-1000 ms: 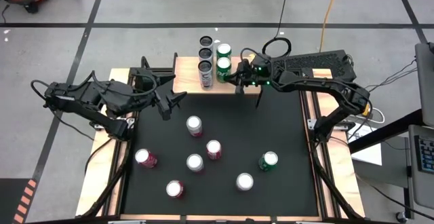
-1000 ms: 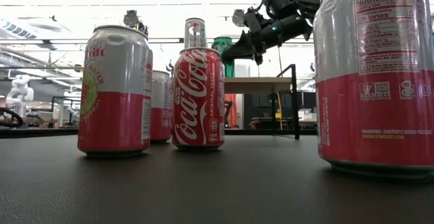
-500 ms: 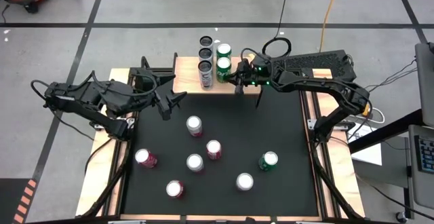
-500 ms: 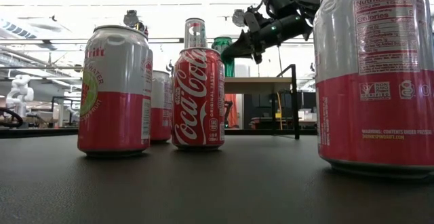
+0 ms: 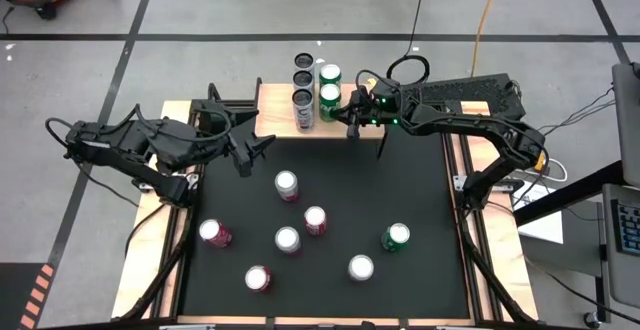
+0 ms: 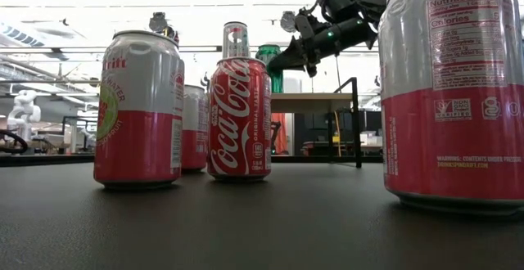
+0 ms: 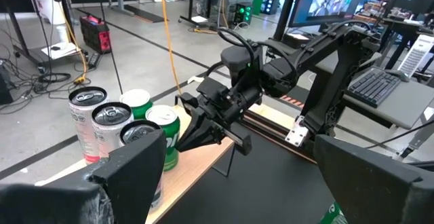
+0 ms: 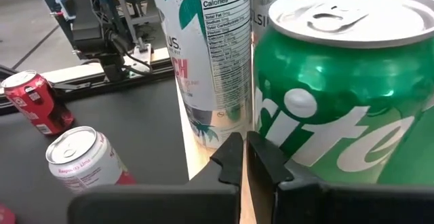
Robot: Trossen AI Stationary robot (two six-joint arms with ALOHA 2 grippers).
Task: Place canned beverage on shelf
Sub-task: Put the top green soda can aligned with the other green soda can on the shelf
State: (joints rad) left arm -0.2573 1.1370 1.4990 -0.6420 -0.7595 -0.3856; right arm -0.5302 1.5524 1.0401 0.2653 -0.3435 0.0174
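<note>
Setting: black mat (image 5: 400, 185) on a wood-edged table, grey taped floor around it; the low view looks across the mat into a bright workshop.
Landmark: the shelf (image 5: 290, 120), a small light-wood board on thin black legs, stands at the mat's far edge.
Nearest the camera, farthest from the shelf: a silver-topped can (image 5: 361, 267) and a red can (image 5: 259, 278) near the mat's front edge.
Next toward the shelf: a green can (image 5: 396, 236), a pink can (image 5: 213, 232) and a silver-topped can (image 5: 288, 239), spread across the mat, well apart.
Mid-mat: the Coca-Cola can (image 6: 238, 118) stands upright, with another silver-topped can (image 5: 287, 184) just beyond it, closer to the shelf.
Left gripper: left gripper (image 5: 250, 150) hovers over the mat's left far corner, just in front of the shelf; fingers spread wide, nothing between them.
Right gripper: right gripper (image 5: 346, 118) hangs just above the shelf's right part; fingers (image 8: 230, 159) pressed together, empty, tips close to the nearer green can without visibly gripping it.
On the shelf: five cans upright in two rows: three tall slim cans (image 5: 303, 95) in one row, two Sprite cans (image 5: 330, 95) in the row nearer the right gripper; the nearer Sprite can (image 8: 339, 88) fills the right wrist view, beside a tall white can (image 8: 210, 54).
Beyond the shelf: cables and an orange cord (image 5: 485, 15) on the floor.
</note>
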